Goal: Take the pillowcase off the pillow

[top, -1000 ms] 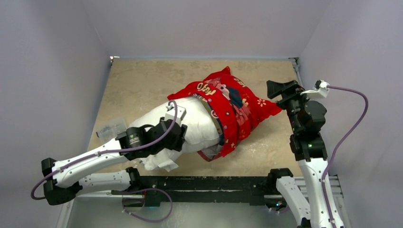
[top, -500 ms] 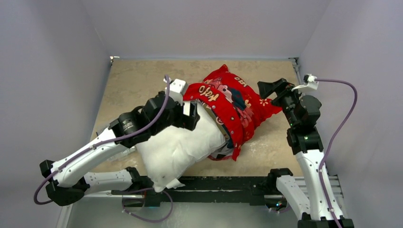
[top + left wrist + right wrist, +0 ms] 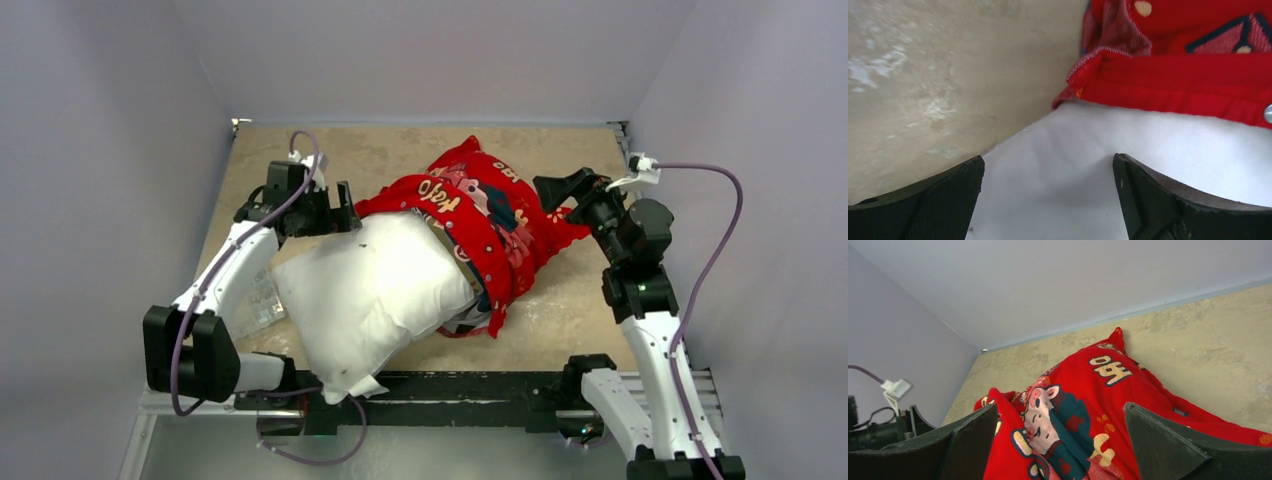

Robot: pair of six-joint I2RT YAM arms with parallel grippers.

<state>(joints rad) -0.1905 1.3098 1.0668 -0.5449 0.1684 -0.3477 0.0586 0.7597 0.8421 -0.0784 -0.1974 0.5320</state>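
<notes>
The left gripper is spread wide and holds nothing. Its fingers straddle the bare far-left corner of the pillow, with the hem of the pillowcase just ahead at its 3 o'clock. The right gripper is equally wide open and empty, facing 9 o'clock just beside the pillowcase's right edge. Seen from above, the pillow's long axis runs from 7 to 1 o'clock across the table. Its bare white end points to 7 o'clock and overhangs the near edge. The pillowcase is bunched over the 1 o'clock half, with a closed corner pointing towards 12.
</notes>
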